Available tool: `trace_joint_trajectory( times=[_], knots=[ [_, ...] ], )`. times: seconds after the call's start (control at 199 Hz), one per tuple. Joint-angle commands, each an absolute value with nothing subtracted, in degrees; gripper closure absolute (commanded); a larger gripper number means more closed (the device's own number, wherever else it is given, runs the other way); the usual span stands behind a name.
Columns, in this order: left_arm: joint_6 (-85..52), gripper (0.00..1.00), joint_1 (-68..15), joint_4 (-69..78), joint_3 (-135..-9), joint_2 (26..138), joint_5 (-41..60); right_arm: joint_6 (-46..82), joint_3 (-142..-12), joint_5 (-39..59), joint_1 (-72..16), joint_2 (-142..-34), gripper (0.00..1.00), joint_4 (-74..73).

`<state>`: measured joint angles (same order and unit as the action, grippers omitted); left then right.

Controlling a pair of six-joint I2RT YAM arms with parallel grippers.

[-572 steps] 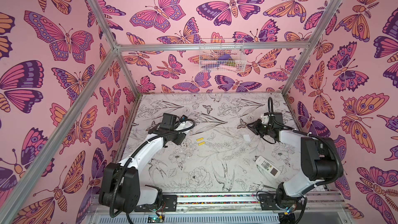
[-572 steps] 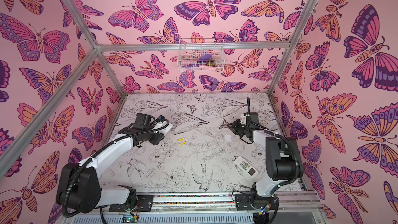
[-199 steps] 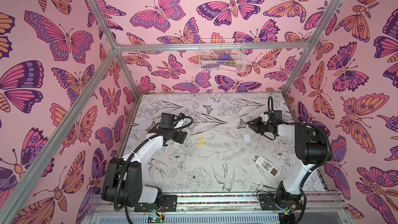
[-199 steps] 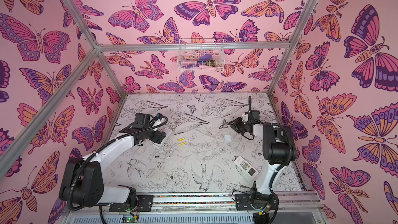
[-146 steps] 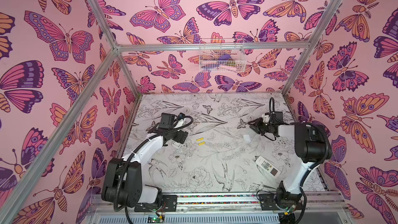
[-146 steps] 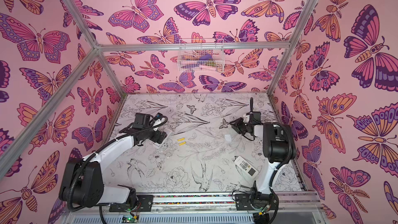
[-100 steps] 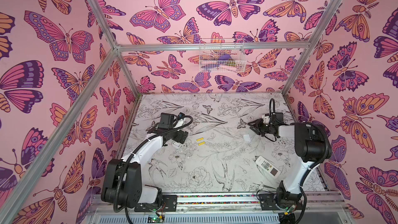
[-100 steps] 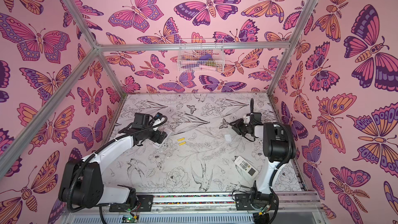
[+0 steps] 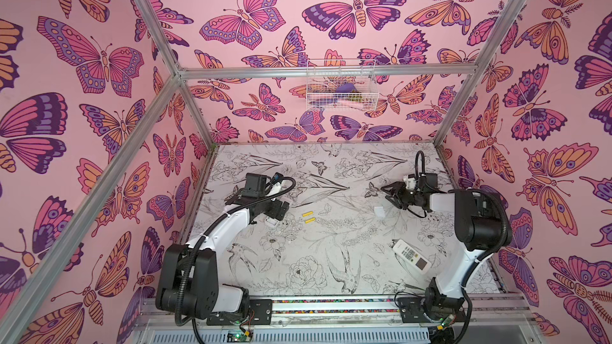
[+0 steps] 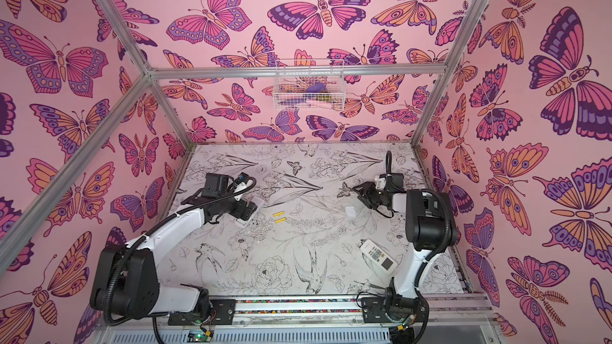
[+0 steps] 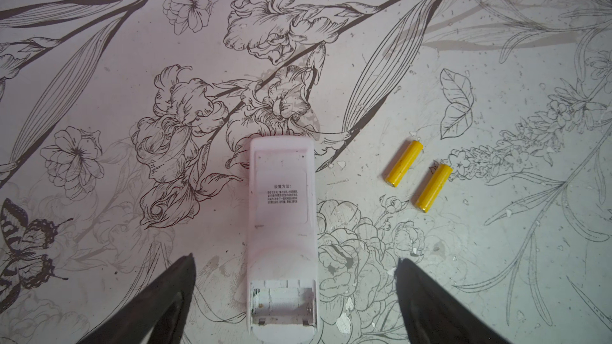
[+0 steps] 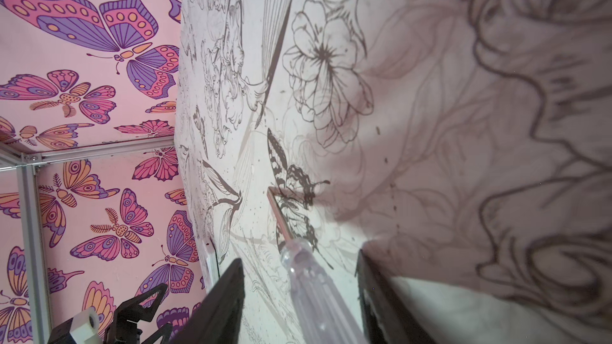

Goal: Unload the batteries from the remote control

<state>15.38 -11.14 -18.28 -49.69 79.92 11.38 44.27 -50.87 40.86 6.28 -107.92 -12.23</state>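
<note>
The table (image 9: 334, 253) carries a flower print. The left arm (image 9: 228, 226) reaches to the left middle, and the right arm (image 9: 477, 226) reaches to the far right.

The left fingers (image 11: 165, 292) stand wide over a white remote (image 11: 281, 206) that lies face down. The end of the remote with the open, empty bay (image 11: 283, 304) sits in the gap and touches neither finger. A second remote (image 9: 411, 256) lies face up at the near right, well apart from both pairs of fingers.

The right fingers (image 12: 228, 299) are low at the table. They hold a clear-handled screwdriver (image 12: 308, 279) by its handle. A small white cover (image 9: 379, 210) lies just on their near side.

The two yellow batteries (image 11: 403, 163) lie bare on the table, side by side and not touching. In both top views they lie a little right of the left fingers. They are outside the gap between those fingers, clear of both tips, and well left of the right fingers. Neither pair of fingers touches a battery.
</note>
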Motion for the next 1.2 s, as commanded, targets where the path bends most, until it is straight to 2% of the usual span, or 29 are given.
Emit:
trace_joint_trajectory(
  times=[0.0,0.351,0.637,0.832,1.088,1.198],
  knots=[
    [15.73,0.04,-10.64,-19.02,-50.01,79.54,12.20,42.39,-49.74,34.67,6.73,-106.88,0.40,-2.77],
    [15.12,0.02,-10.51,-19.80,-50.74,78.95,13.22,37.36,-52.83,28.76,6.69,-103.38,0.36,10.60],
    [15.67,0.01,-10.49,-20.21,-50.88,79.16,13.22,28.01,-57.82,20.97,6.51,-100.67,0.36,25.93],
    [15.21,0.01,-10.39,-19.99,-50.79,79.19,14.06,19.86,-63.48,10.44,3.80,-100.62,0.35,38.15],
    [15.33,0.00,-10.38,-20.18,-50.79,79.01,13.97,12.46,-72.77,-5.53,-4.42,-105.28,0.34,50.48],
    [16.00,0.00,-10.37,-19.28,-49.95,79.16,13.21,11.59,-74.06,-7.71,-5.50,-106.04,0.34,51.66]
  ],
)
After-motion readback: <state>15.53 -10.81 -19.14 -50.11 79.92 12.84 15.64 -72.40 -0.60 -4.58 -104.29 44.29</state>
